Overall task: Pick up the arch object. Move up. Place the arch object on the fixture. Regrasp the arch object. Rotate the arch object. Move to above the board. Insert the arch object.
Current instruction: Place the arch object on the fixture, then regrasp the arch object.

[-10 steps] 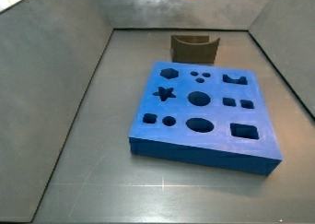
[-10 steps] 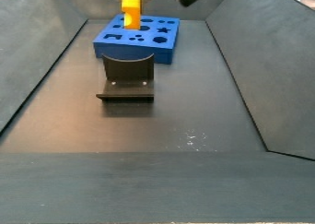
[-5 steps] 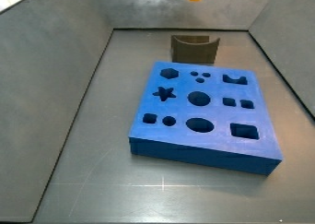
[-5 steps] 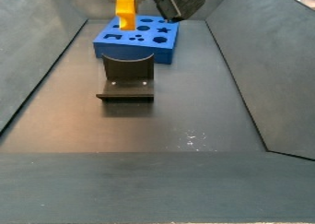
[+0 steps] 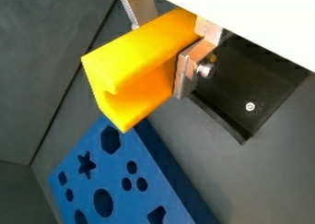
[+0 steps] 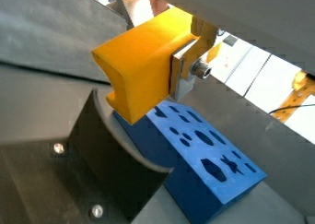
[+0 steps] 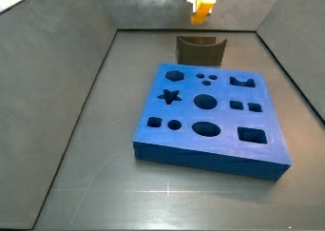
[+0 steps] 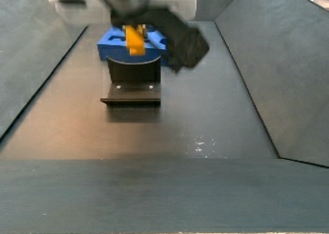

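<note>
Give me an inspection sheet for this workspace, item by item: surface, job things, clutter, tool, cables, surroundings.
Surface: dark grey floor, bare where visible.
Small yellow-orange arch block: held between the tool's silver fingers, above the dark notched fixture, not resting on it in a side view.
Large blue board with shaped holes: flat on the floor, holes unfilled.
Clutter: nothing seen.
Tool: shut on the arch block, over the fixture end of the floor.
Cables: a thin dark one outside the work area, in a wrist view.
Surroundings: grey sloped walls on the sides; blurred bright area beyond in a wrist view.
</note>
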